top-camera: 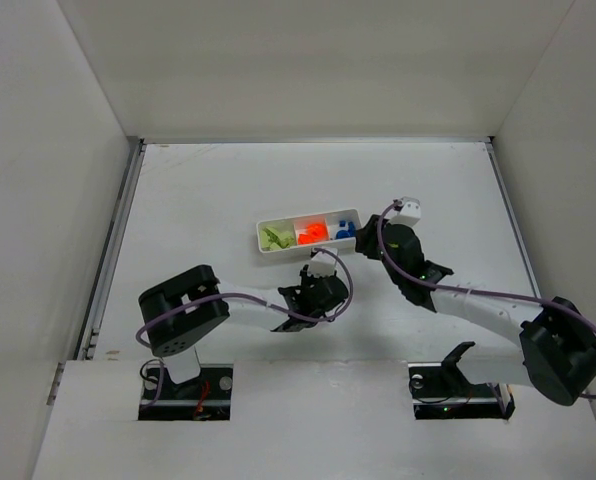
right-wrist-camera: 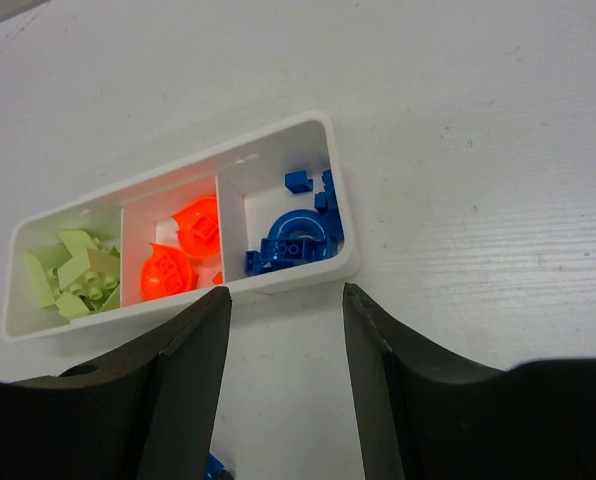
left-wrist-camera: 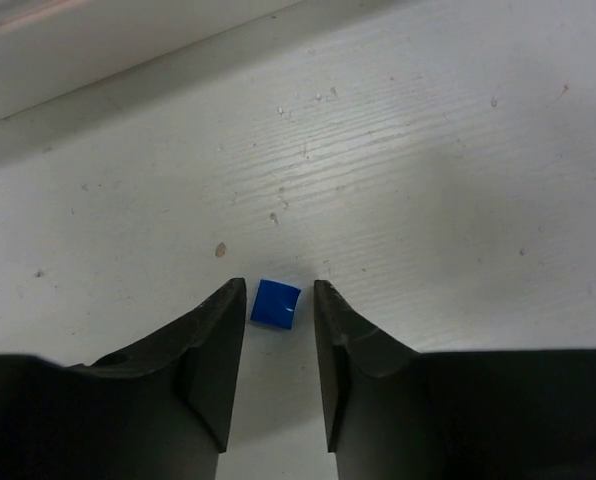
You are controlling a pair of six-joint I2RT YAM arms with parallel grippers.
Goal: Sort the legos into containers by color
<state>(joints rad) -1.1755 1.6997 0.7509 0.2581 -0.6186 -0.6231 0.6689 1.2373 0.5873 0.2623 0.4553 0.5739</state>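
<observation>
On the left, the left tool [left-wrist-camera: 278,286] points down at the white table [left-wrist-camera: 428,150] just in front of the tray, near its middle as the overhead camera shows it. Its two dark fingers [left-wrist-camera: 218,340] stand only narrowly parted, and one small blue brick [left-wrist-camera: 276,304] lies flat on the table right between their tips. A thin strip of table shows on each side of the brick, so the fingers bracket it closely without pressing on it, and the brick is not lifted. Moving right, the long shallow white tray [right-wrist-camera: 268,145] lies on the table a little askew, with three compartments in a row set off by thin dividers. The left compartment holds a loose heap of lime green bricks [right-wrist-camera: 78,275]. The middle one holds orange bricks [right-wrist-camera: 178,255], two rounded pieces among them. The right one holds blue bricks [right-wrist-camera: 296,235], including a curved arch-like piece and several small blocks gathered against the near and right walls. No colour lies in a compartment with another, as far as the wrist view shows. Further right, the right tool [right-wrist-camera: 286,292] hovers above the table at the near side of the tray, lined up with its blue end. Its fingers stand well apart, about as wide as one compartment, with nothing gripped between them. At the very bottom of that wrist view a sliver of blue shows on the table, too little of it to tell what it is.
</observation>
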